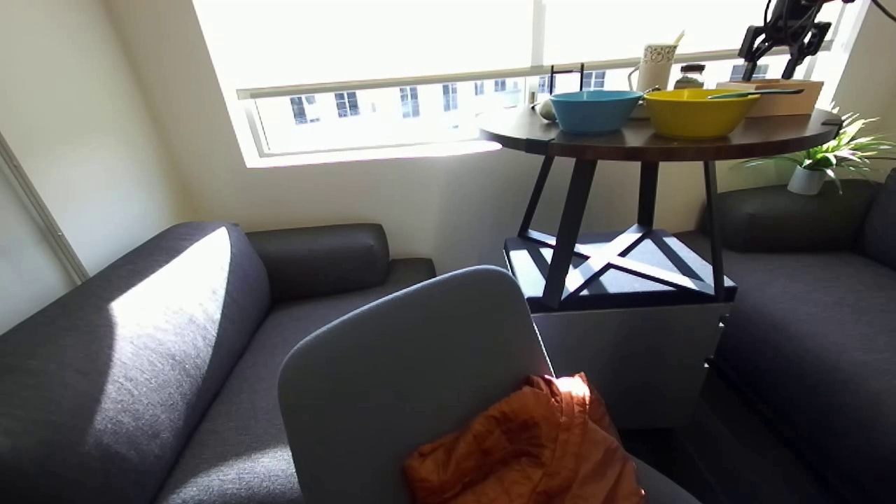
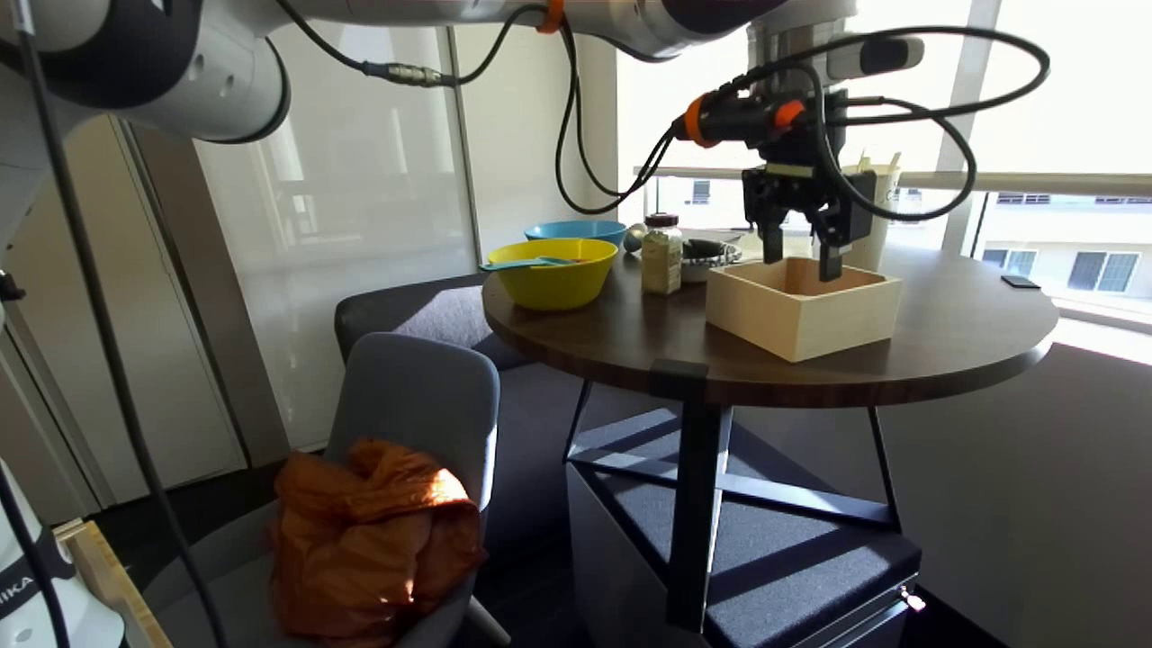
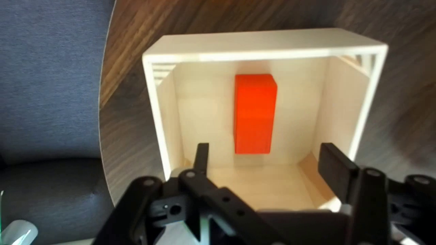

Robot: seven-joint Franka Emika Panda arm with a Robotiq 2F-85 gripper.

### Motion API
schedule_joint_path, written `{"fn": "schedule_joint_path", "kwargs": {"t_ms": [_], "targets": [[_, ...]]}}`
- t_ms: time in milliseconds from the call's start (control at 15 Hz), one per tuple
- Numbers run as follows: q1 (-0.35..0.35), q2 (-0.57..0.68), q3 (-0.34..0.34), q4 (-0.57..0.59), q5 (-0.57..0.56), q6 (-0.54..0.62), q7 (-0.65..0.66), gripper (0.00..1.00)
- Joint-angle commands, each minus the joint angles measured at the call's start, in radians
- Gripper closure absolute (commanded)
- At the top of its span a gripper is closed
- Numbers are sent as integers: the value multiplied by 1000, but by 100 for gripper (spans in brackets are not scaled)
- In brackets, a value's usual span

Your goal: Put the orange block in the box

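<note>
Round, dark wood-grain tabletop (image 2: 967, 319) stands beside a window (image 1: 388, 112), blind (image 1: 364, 42) lowered partway; a grey chair (image 2: 421, 382) nearby bears a crumpled orange garment (image 2: 378, 544). The orange block (image 3: 255, 114) lies inside the pale wooden box (image 2: 846, 319), long axis running up-down in the wrist view, roughly parallel to 2 opposite box sides. It is elongated, rectangular and vivid orange-red. The hand (image 2: 801, 261) is over the box, 2 fingers (image 3: 337, 170) standing apart.

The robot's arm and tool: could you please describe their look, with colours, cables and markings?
The arm is greyish white, with rounded segments and dark joint covers. It carries black cables, a metal connector and an orange strap. Lettering ending in IKA shows on its base. The tool is black, with two jointed fingers.
</note>
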Motion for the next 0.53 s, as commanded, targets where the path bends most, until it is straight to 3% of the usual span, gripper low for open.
{"fn": "schedule_joint_path", "kwargs": {"t_ms": [0,333,400,467], "targets": [[-9,-168,11,-83,40,9,-18,0],[-24,-402,42,-228,123,77,-186,0],[-16,-285,11,-86,75,30,-107,0],[-17,-328,16,-116,88,33,-135,0]]}}
